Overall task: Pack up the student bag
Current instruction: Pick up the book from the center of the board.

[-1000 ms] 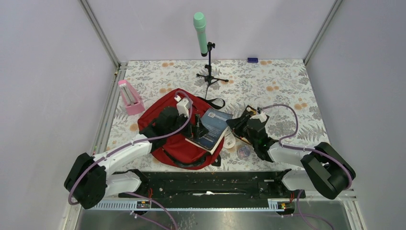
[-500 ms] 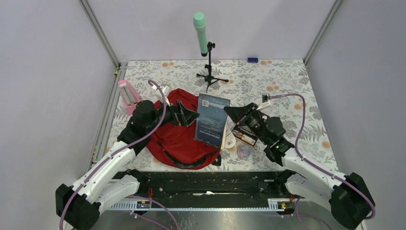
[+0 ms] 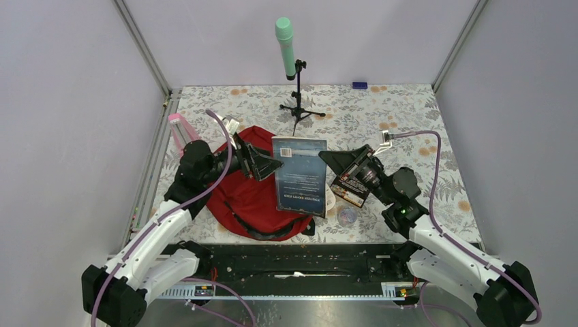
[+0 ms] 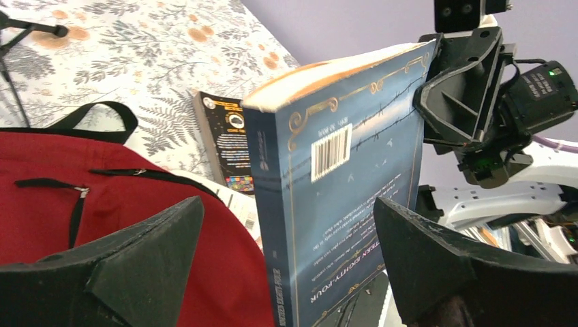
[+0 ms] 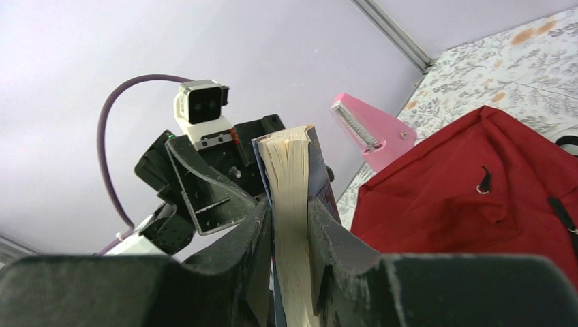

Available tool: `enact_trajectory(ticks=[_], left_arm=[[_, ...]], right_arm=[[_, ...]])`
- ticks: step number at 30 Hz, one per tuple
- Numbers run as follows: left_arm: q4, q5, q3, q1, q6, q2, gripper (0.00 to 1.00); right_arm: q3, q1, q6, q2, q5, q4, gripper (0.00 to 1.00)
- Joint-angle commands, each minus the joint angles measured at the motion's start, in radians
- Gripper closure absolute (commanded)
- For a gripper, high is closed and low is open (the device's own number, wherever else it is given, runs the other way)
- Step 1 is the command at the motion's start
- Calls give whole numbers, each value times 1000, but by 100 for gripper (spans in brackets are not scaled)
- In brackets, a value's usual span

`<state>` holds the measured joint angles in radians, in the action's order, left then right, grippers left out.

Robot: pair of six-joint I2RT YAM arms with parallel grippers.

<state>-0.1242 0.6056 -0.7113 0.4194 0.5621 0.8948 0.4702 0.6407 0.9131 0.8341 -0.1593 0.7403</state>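
- Closest to me, both arm bases sit on a black rail [image 3: 300, 262] at the table's near edge.
- The table [image 3: 409, 116] wears a floral cloth, with plain lilac walls on three sides.
- The left arm reaches forward and inward over the bag. The left gripper [image 4: 287, 201] has its jaws spread wide, just beside the spine of a blue book [image 3: 300, 176], holding nothing.
- The right arm stretches forward and leftward. The right gripper [image 5: 290, 204] is clamped on the book's page edge, holding it in the air over the bag's right side.
- The student bag [image 3: 249, 197] lies flat, left of centre. Its long axis runs near to far, with the black carry loop [image 4: 102, 116] at the far end.
- A black book [image 3: 351, 187] lies on the cloth under the right gripper, with a small clear round thing [image 3: 347, 216] just nearer.
- A pink object [image 3: 176, 126] stands left of the bag.
- Farther back is a green microphone [image 3: 285, 48] on a tripod, and a small blue item [image 3: 359, 85] lies at the far edge.
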Motion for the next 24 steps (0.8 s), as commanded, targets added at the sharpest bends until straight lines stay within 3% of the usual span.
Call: enact_trajectory(ticks=[1, 9, 10, 11, 17, 18, 21, 24], left_arm=[[-148, 120, 14, -7, 50, 30, 1], [-331, 195, 66, 4, 163, 102, 4], [-379, 213, 75, 9, 191, 108, 9], [-432, 230, 84, 17, 219, 116, 20], [-645, 271, 121, 32, 334, 106, 94], [-647, 271, 124, 32, 334, 95, 100], [-648, 287, 131, 32, 328, 58, 100], [-657, 320, 129, 32, 332, 21, 100]], right_arm=[[82, 1, 51, -42, -56, 180, 100], [81, 2, 64, -3, -78, 213, 100], [82, 2, 62, 0, -78, 206, 100], [83, 2, 58, 4, -78, 197, 100], [71, 1, -54, 14, -78, 89, 100], [73, 1, -85, 10, -82, 51, 100], [91, 1, -216, -6, -103, -81, 97], [110, 1, -310, -22, -115, -198, 65]])
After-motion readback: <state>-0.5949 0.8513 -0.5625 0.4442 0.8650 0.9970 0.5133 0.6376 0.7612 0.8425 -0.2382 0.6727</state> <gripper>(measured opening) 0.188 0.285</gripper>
